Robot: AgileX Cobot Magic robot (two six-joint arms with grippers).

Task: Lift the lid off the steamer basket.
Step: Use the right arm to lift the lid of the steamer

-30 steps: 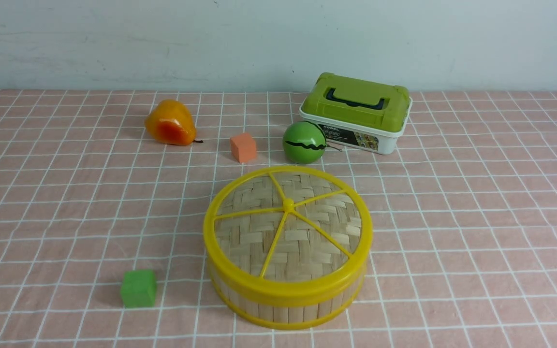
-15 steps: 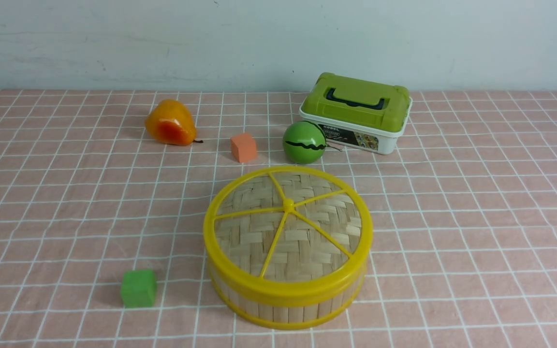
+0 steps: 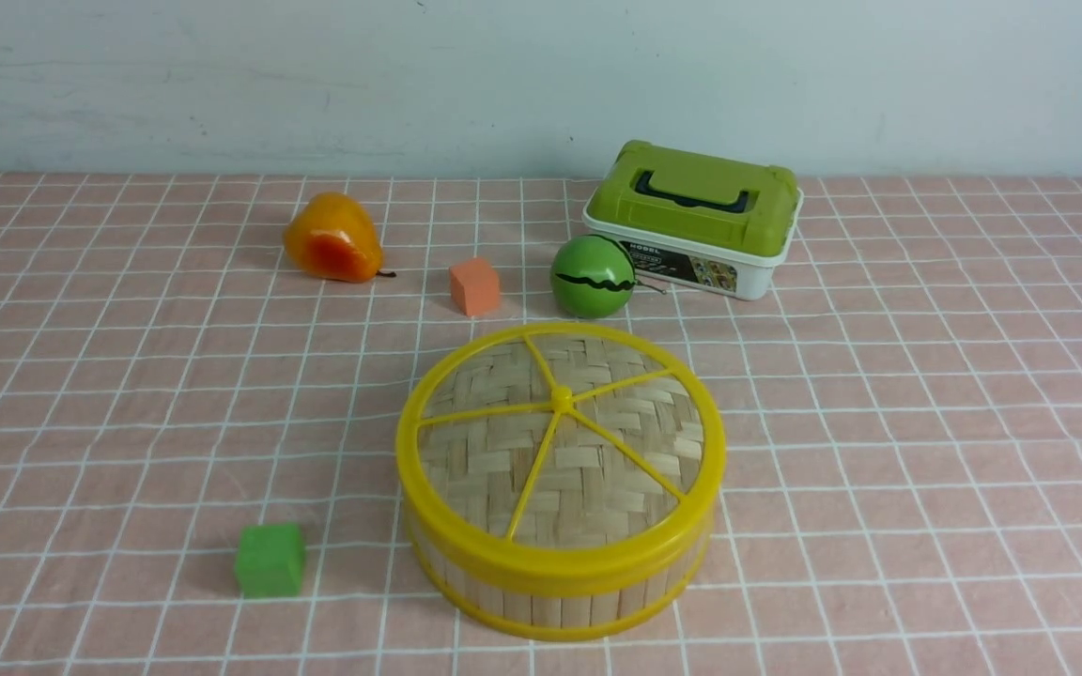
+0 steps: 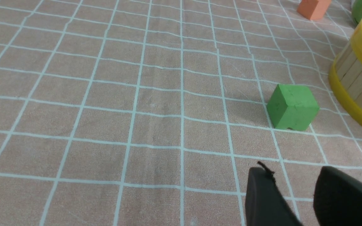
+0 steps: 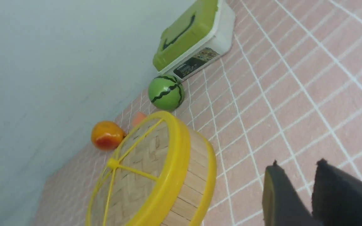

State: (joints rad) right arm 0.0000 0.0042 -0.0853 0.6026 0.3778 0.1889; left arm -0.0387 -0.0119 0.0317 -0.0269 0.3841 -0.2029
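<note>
— Lid [image 3: 503, 451] position? Typing fast here.
— Lid is sitting flat on the steamer basket [image 3: 550, 606], its yellow rim resting on the basket's top rim all round. Both are standing mid-table on the pink checked tablecloth [image 3: 926, 422], a bit toward 6 o'clock.
— What is lying around it?
— Reading from the basket: green cube [image 3: 270, 560] is sitting at 8 o'clock, apart from it. Orange cube [image 3: 474, 286] is sitting at 11. Watermelon ball [image 3: 593, 276] is sitting at 12, near the rim but not touching it. Green-lidded white box [image 3: 696, 216] is standing at 1, just beside the ball; cannot tell if those two are touching. Orange pear [image 3: 332, 249] is lying at 10, well apart.
— Grippers?
— They are showing only in the wrist views. Left gripper [image 4: 294, 174] is hovering over bare cloth, jaws standing apart and gripping nothing, with the green cube sitting near the fingertips. Right gripper [image 5: 297, 166] is hanging over cloth beside the basket, jaws showing a narrow gap with only cloth between them.
— Contact with the lid?
— Both grippers are hanging apart from lid and basket.
</note>
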